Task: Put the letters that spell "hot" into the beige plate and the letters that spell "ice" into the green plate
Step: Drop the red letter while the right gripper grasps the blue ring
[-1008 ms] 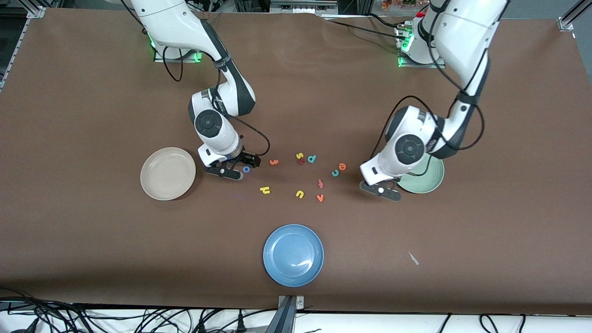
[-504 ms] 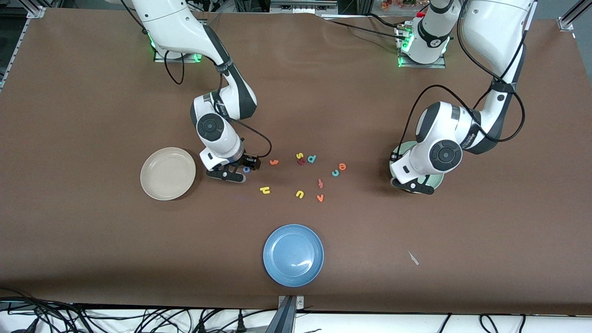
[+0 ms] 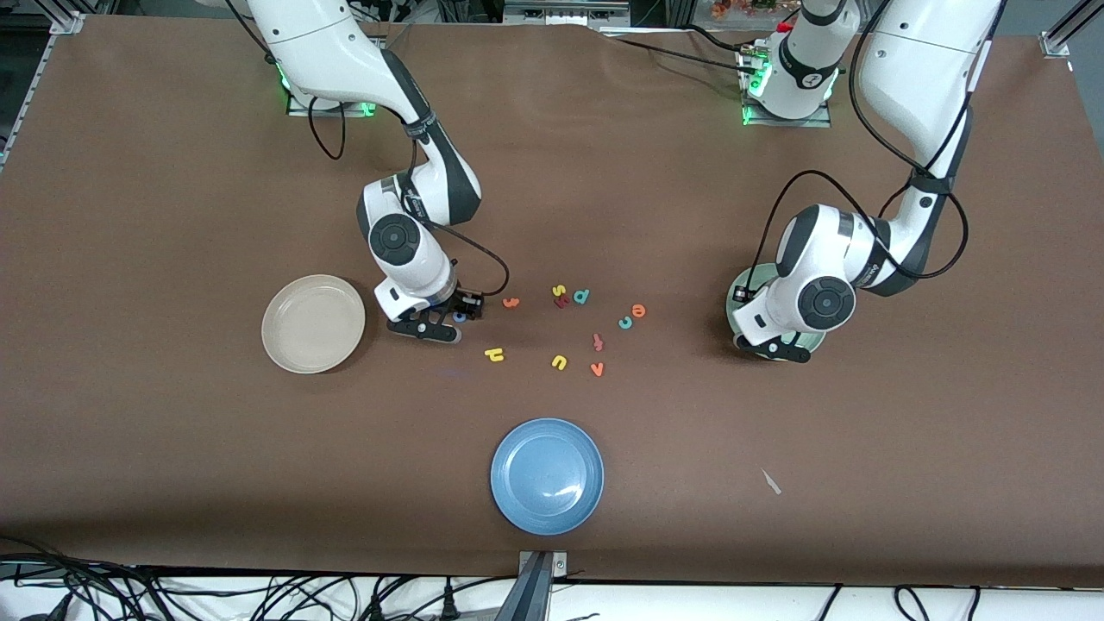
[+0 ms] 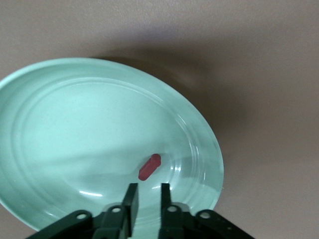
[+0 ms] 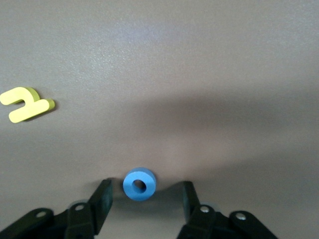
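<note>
The blue "o" lies on the table between the fingers of my right gripper, which is open, with a gap on each side of the letter. In the front view that gripper is low beside the beige plate. The yellow "h" and orange "t" lie close by. My left gripper hangs open over the green plate and holds nothing. The dark red "i" lies in that plate. The teal "c" and orange "e" rest on the table.
Other loose letters lie mid-table: a yellow "s", teal "d", red-orange "f", yellow "u" and orange "v". A blue plate sits nearer the front camera. The left arm covers most of the green plate.
My left gripper moved from beside the green plate to over it and opened, and the red "i" now lies in the plate. The right gripper's fingers have narrowed around the blue "o".
</note>
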{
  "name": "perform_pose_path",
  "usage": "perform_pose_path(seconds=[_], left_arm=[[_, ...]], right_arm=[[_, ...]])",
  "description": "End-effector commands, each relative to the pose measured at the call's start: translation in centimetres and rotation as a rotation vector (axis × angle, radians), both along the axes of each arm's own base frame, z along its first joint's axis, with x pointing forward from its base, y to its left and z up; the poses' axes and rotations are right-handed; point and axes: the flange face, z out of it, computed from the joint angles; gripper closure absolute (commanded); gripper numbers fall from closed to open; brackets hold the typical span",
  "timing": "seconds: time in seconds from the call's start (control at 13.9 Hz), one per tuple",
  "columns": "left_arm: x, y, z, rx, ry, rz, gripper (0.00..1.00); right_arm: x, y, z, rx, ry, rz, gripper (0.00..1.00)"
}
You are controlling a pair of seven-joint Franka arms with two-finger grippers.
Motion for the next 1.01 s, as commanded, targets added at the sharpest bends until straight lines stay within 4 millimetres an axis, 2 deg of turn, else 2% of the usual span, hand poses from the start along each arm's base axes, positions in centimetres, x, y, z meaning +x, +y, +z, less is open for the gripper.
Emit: perform_pose_path(seconds=[0.0, 0.07, 0.22, 0.29, 0.43, 0.5, 0.72, 0.86, 0.94], left_arm=[[1.1, -0.7, 3.6, 0.013, -0.045, -0.024, 0.00], [1.6, -1.5, 5.3, 0.006, -0.062, -0.029, 0.00], [1.8, -5.6, 7.5, -0.036, -0.096, -0.076, 0.00], [1.7, -7.7, 7.7, -0.056, -0.106, -0.100, 0.00], [1.9, -11.5, 7.5, -0.080, -0.134, -0.140, 0.00], [2.2, -13.1, 7.1, -0.090, -0.137, -0.158, 0.00], [0.0, -18.6, 4.7, -0.104, -0.155, -0.243, 0.00], [-0.1, -18.5, 2.7, -0.119, -0.152, -0.230, 0.02], [-0.3, -19.0, 2.2, -0.126, -0.161, -0.232, 0.13]], right_arm=[[0.8, 0.8, -0.6, 0.021, -0.008, 0.006, 0.42], [0.9, 0.7, -0.6, 0.021, -0.009, 0.004, 0.45], [0.9, 0.7, -0.7, 0.020, -0.008, 0.004, 0.49], [0.9, 0.8, -0.7, 0.020, -0.008, 0.006, 0.50], [0.9, 0.9, -0.6, 0.020, -0.010, 0.010, 0.61], [0.9, 0.9, -0.6, 0.020, -0.010, 0.016, 0.64], [0.9, 0.8, -0.7, 0.021, -0.008, 0.017, 0.67], [0.8, 0.8, -0.8, 0.019, -0.007, 0.018, 0.69], [0.8, 0.8, -0.8, 0.019, -0.007, 0.018, 0.70]])
